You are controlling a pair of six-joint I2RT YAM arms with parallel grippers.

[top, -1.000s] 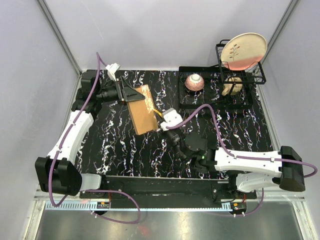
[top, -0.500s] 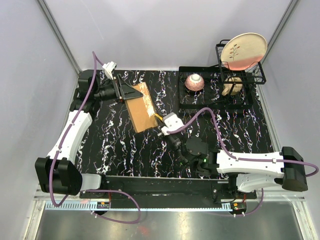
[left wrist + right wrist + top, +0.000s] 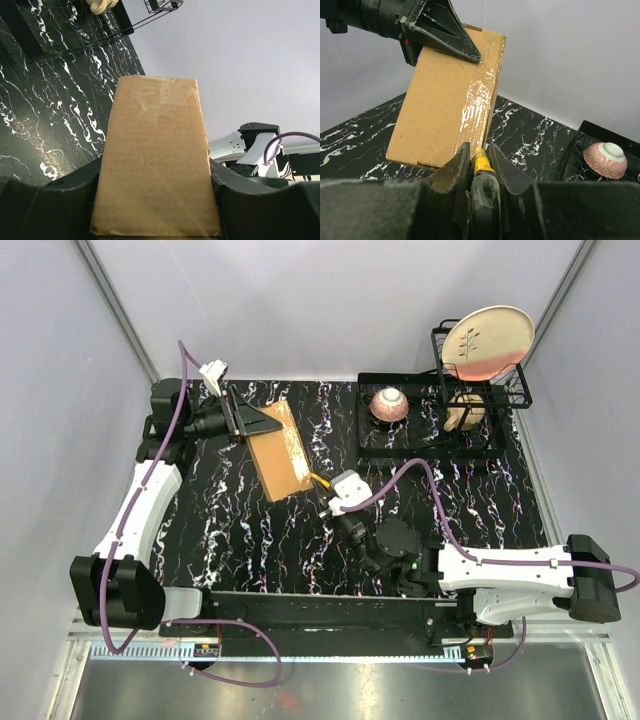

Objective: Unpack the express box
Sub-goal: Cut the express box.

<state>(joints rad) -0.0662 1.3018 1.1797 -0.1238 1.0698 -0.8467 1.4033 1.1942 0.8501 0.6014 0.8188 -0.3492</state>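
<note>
Right pincer: clamped on the yellow utility knife.
Left pincer: pinching the flat brown cardboard express box, tilted above the black marbled table.
Relation: box dead ahead of my knife, its long axis running from the left pincer toward the tip, which sits at the taped near edge.

We see a black table veined with white, like marble. Toward one o'clock from its middle, a flat black tray lies directly on it. A black wire rack stands at the tray's two o'clock corner. Whether it rests on tray or table, we cannot tell.
</note>
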